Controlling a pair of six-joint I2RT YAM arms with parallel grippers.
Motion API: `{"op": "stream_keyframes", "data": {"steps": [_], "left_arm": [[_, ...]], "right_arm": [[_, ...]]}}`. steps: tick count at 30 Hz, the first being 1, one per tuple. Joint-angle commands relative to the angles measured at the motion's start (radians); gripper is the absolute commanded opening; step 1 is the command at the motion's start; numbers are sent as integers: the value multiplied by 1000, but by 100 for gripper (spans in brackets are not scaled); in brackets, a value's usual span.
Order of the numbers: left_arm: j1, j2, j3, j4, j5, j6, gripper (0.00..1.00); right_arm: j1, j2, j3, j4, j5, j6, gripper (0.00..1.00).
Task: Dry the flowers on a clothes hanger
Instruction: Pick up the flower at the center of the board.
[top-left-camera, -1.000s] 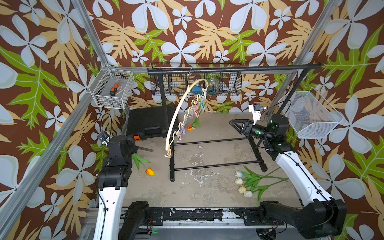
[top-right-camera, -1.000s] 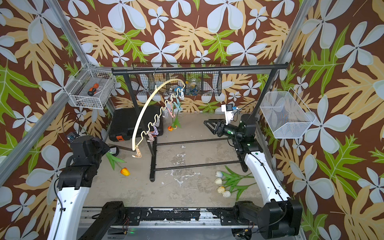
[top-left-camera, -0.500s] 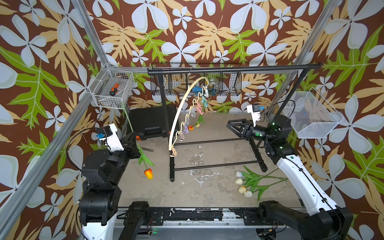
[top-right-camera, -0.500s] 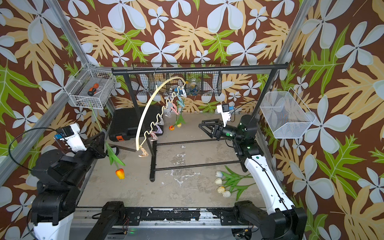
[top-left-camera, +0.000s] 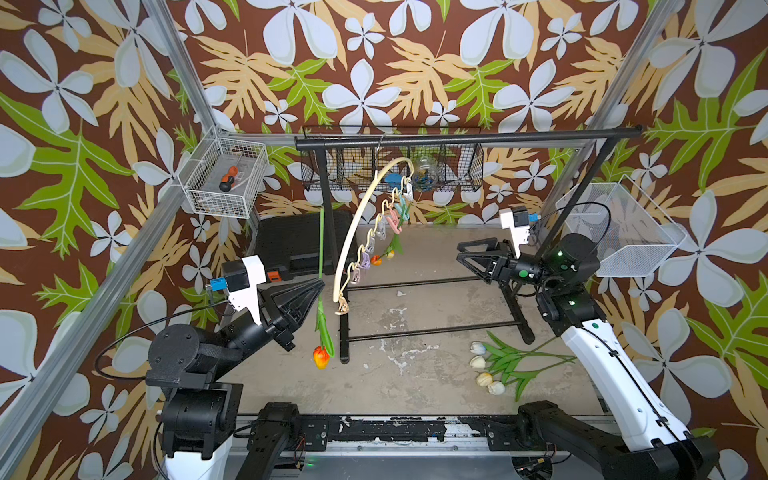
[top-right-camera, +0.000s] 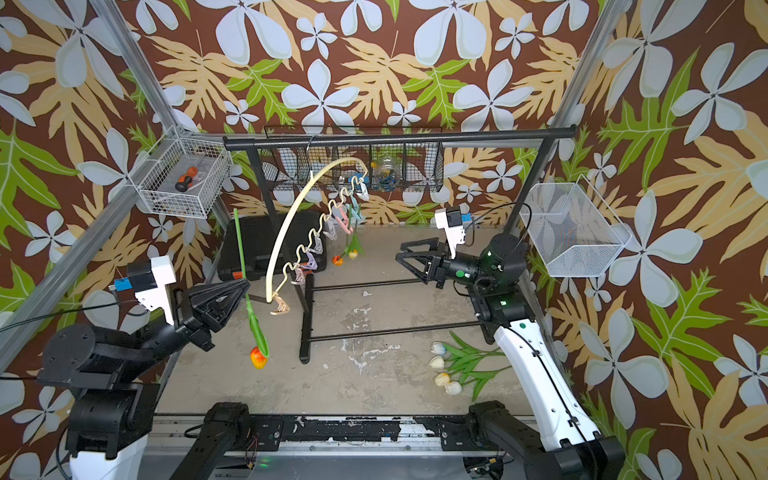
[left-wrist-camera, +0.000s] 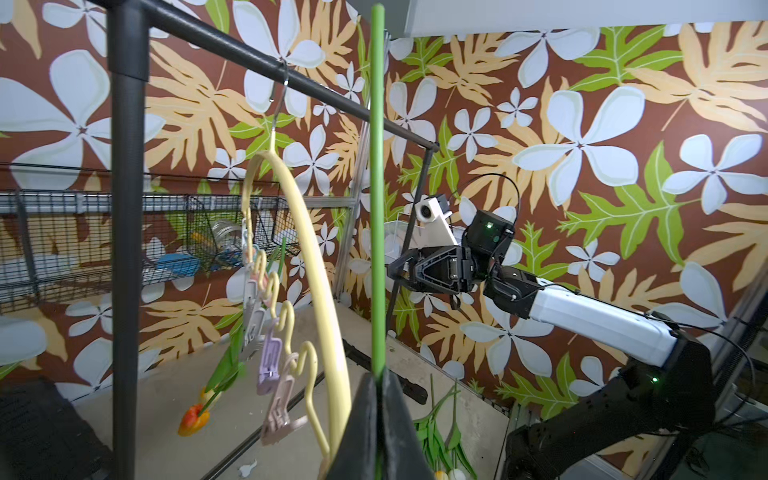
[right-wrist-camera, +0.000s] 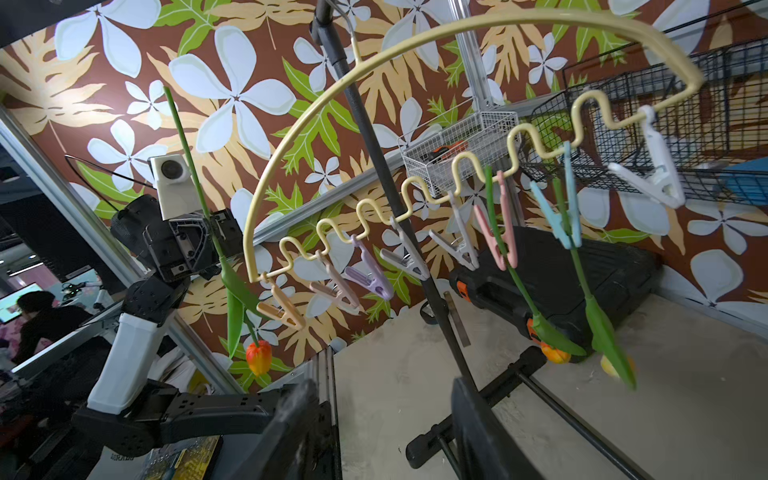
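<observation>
The cream arc clothes hanger hangs tilted at upper centre, pastel pins along its wavy bar. Two pins hold orange tulips head-down. A third orange tulip hangs head-down, stem upright, left of centre. Four white tulips lie bunched on the floor, lower right.

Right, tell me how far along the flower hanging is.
Done: two tulips hang head-down, clipped on the clothes hanger. In hand: the left gripper is shut on a third, orange tulip's stem beside the hanger's near end; the right gripper is open and empty. Left: four white tulips lie on the floor.
</observation>
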Motion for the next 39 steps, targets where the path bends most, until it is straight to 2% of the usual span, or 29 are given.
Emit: {"op": "stream_keyframes", "data": {"steps": [1,6,12,20,22,25,29,32,39], "left_arm": [[-6,8,-13,90,87,-28,0],[-33,75,-3,106,138,-21,0],[-48,148,51,116,148,-4,0],[-95,238,129,118,140,-3,0],[-147,251,132,119,112,8,0],[-278,293,142,88,29,51,0],[-492,369,207,-41,-190,180,0],[-532,407,216,-4,-203,162,0],[-689,468,176,127,-353,161,0]], "right_arm": [[26,5,17,27,-3,-23,54],[72,25,29,18,14,-35,54],[135,57,70,20,22,-42,54],[164,70,110,19,34,-49,54],[168,72,113,20,41,-51,54],[170,76,113,20,45,-52,54],[170,79,120,26,48,-54,54],[171,75,121,52,44,-40,54],[173,34,68,200,41,17,54]]}}
